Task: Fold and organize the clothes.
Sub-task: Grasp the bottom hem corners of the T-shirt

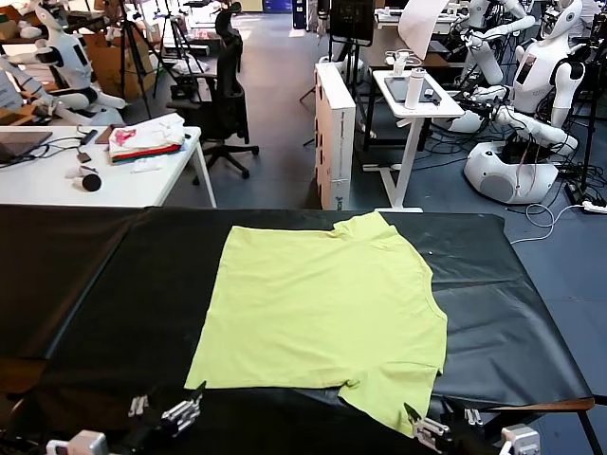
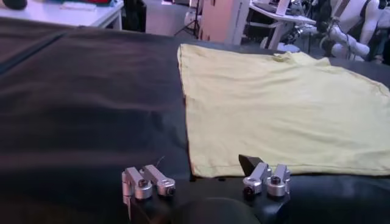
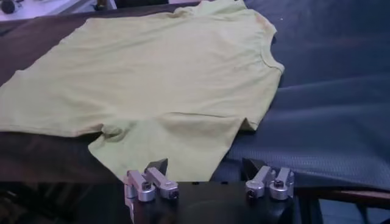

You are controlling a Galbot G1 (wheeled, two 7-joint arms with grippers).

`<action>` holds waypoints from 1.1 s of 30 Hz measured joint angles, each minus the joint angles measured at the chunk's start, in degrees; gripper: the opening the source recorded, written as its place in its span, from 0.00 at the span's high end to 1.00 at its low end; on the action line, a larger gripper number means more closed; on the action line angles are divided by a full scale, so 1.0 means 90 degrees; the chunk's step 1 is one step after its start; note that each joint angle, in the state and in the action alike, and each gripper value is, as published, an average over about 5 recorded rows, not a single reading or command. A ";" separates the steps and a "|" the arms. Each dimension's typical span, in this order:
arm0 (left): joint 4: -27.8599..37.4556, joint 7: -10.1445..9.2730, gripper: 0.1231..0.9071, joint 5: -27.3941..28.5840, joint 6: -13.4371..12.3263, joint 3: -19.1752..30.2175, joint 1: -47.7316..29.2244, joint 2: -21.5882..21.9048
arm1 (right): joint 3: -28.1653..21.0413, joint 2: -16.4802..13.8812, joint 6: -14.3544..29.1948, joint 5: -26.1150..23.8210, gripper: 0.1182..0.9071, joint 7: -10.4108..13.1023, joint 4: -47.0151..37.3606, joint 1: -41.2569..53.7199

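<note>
Both claws nearest the lens, low at the near desk edge. Left claw (image 1: 180,409) spread wide, holding nothing, just beside the near hem corner of the T-shirt (image 1: 322,308). Right claw (image 1: 429,428) also spread wide, empty, at the tip of the near sleeve (image 1: 394,393).

T-shirt lime yellow-green, spread flat on the black-covered desk (image 1: 95,284); hem toward the robot's left, collar toward its right, second sleeve (image 1: 370,227) at the far edge. Not yet folded. No print visible on the upper face.

Risks, judged from the layout: claw pinching the black cover along with the cloth, since the shirt lies flat against it; grabbing only one layer at hem or sleeve, leaving the lower layer behind and bunching the fold; uneven lift between the two arms skewing the crease; near sleeve hanging close to the desk edge, possible snag there.

Containers: none on the work desk. White desk (image 1: 57,180) behind carries a white-red-pink fabric pile (image 1: 144,140), loose, not boxed.
</note>
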 joint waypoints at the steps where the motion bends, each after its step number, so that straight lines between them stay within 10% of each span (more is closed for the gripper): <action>1: 0.0009 0.0001 0.00 0.0005 -0.0002 0.0008 -0.0004 -0.0003 | -0.0012 0.0009 0.0002 -0.0011 0.08 -0.0001 -0.0014 0.0014; 8: 0.0127 0.0009 0.05 0.0041 -0.0050 0.0076 -0.0061 -0.0030 | -0.0108 0.0070 0.0021 -0.0103 0.38 -0.0018 -0.0160 0.0111; 17: 0.0218 0.0022 0.42 0.0090 -0.0167 0.0124 -0.0023 -0.0082 | -0.0108 0.0076 0.0043 -0.0138 0.95 -0.0038 -0.0203 0.0075; 25: 0.0227 0.0024 0.95 0.0227 -0.0254 0.0130 0.0054 -0.0126 | 0.0024 0.0113 -0.0080 -0.0180 0.97 0.0156 0.0100 -0.0235; 33: 0.0101 0.0009 0.97 0.0374 -0.0285 -0.0019 0.0288 -0.0191 | 0.0121 0.0178 -0.0239 -0.0237 0.97 0.0280 0.0575 -0.0786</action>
